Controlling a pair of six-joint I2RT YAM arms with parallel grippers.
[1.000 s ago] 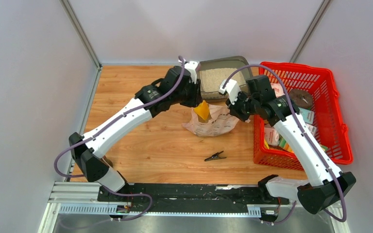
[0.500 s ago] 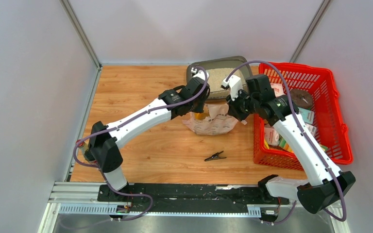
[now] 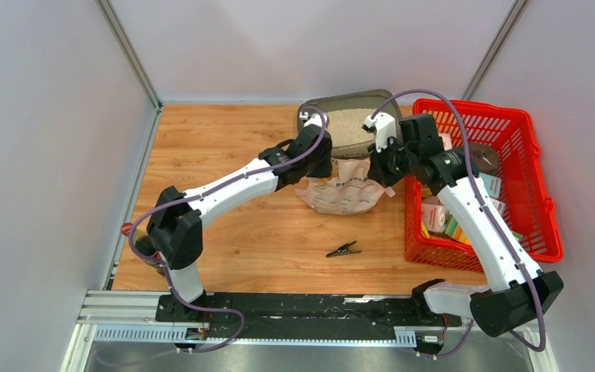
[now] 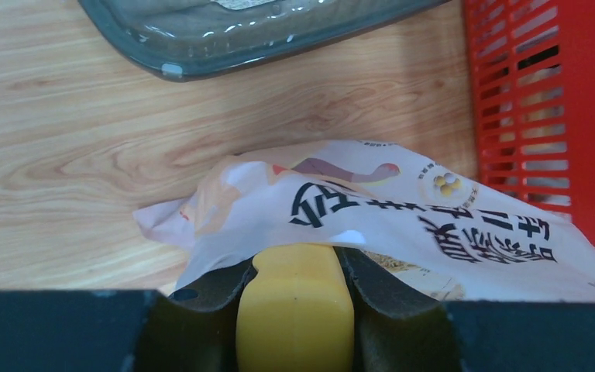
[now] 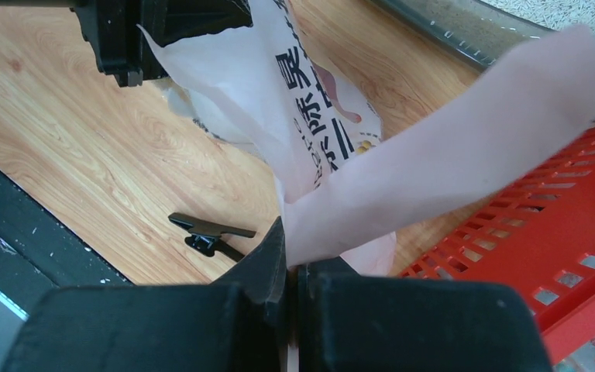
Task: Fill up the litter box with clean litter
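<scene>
A: Left fingers (image 4: 215, 301) pinch the yellow scoop (image 4: 295, 310) by its handle, its far end under the edge of the bag (image 4: 403, 225); right fingers (image 5: 267, 267) are pressed together on a strip of the bag's mouth, lifting it.
B: Looks like scooping from the bag; pull the mouth taut and high, drive the scoop in low, lift level; then carry it to the litter box (image 3: 308, 110), far-centre on the bench (image 3: 225, 232), just beyond the bag, some clean litter (image 3: 349, 124) already in it.
A: Writing?
B: Bold black Chinese characters on the bag; can't read them; no brand legible.
</scene>
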